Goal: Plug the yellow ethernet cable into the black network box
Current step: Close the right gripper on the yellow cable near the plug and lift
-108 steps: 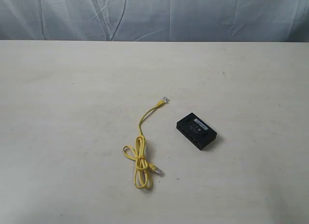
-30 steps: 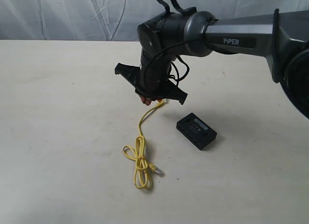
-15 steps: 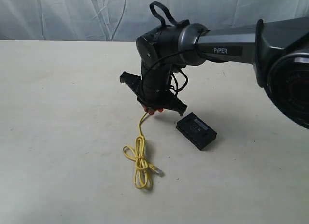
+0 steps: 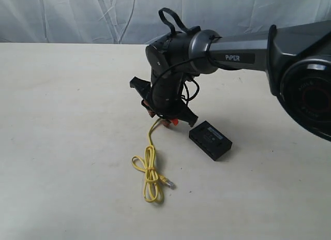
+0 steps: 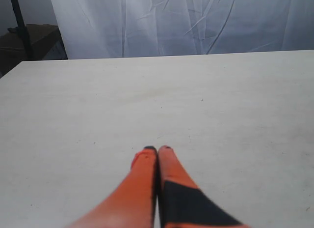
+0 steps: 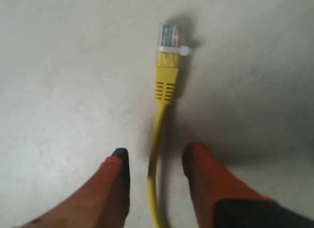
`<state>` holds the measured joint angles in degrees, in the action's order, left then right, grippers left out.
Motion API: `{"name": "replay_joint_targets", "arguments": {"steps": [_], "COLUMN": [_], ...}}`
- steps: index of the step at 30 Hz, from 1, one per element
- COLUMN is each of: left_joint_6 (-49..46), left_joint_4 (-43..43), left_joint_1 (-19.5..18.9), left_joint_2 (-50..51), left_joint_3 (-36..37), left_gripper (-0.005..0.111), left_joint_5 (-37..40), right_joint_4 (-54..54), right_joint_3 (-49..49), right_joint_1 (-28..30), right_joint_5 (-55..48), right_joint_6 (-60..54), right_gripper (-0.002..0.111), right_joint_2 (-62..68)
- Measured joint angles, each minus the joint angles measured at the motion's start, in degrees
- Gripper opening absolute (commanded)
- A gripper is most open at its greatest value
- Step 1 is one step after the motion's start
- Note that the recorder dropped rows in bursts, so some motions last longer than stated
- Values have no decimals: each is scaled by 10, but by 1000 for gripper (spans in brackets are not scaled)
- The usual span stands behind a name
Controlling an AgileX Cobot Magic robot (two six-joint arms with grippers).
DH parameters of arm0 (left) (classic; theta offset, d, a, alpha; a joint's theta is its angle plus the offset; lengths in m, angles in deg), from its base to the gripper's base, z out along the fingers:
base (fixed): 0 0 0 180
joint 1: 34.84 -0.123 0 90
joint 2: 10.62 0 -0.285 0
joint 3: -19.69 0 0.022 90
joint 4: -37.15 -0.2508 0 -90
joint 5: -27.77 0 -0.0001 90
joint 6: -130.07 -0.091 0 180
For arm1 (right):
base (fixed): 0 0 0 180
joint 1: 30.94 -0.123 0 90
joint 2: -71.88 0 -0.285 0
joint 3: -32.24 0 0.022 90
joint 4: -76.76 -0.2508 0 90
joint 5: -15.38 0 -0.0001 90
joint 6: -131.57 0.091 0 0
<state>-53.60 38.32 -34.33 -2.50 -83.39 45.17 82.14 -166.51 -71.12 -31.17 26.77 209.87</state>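
Note:
The yellow ethernet cable point(image 4: 149, 162) lies on the table, its tied loop toward the near side with one clear plug beside it. Its far plug point(image 6: 169, 39) shows clear and boxy in the right wrist view, ahead of my fingers. My right gripper point(image 4: 164, 119) point(image 6: 155, 164) is open and low over the table, one orange finger on each side of the cord just behind that plug, not touching it. The black network box point(image 4: 210, 139) with its white label sits just right of the gripper. My left gripper point(image 5: 157, 150) is shut on nothing over bare table.
The pale table point(image 4: 62, 121) runs wide to the left and the near side. A wrinkled white curtain point(image 4: 77, 17) hangs behind the far edge. The right arm's grey body point(image 4: 243, 41) reaches in from the right, above the box.
The right arm came in from the right and sank toward the cable's far plug. Over the last second the gripper dropped lower and now straddles the cord.

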Motion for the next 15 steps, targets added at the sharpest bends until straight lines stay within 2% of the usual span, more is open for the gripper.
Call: {"name": "replay_joint_targets", "arguments": {"steps": [7, 9, 12, 15], "left_joint_6": [0, 0, 0, 0], "left_joint_4": [0, 0, 0, 0], "left_joint_1": [0, 0, 0, 0], "left_joint_2": [0, 0, 0, 0], "left_joint_3": [0, 0, 0, 0], "left_gripper": [0, 0, 0, 0], "left_joint_5": [0, 0, 0, 0], "right_joint_4": [-2, -2, -6, -18], "right_joint_3": [-1, -1, -1, -1], "right_joint_1": [0, 0, 0, 0], "right_joint_5": [3, 3, -5, -12], "right_joint_6": [3, 3, -8, -32], "right_gripper": [39, 28, 0, 0], "right_joint_2": [9, 9, 9, 11]}}
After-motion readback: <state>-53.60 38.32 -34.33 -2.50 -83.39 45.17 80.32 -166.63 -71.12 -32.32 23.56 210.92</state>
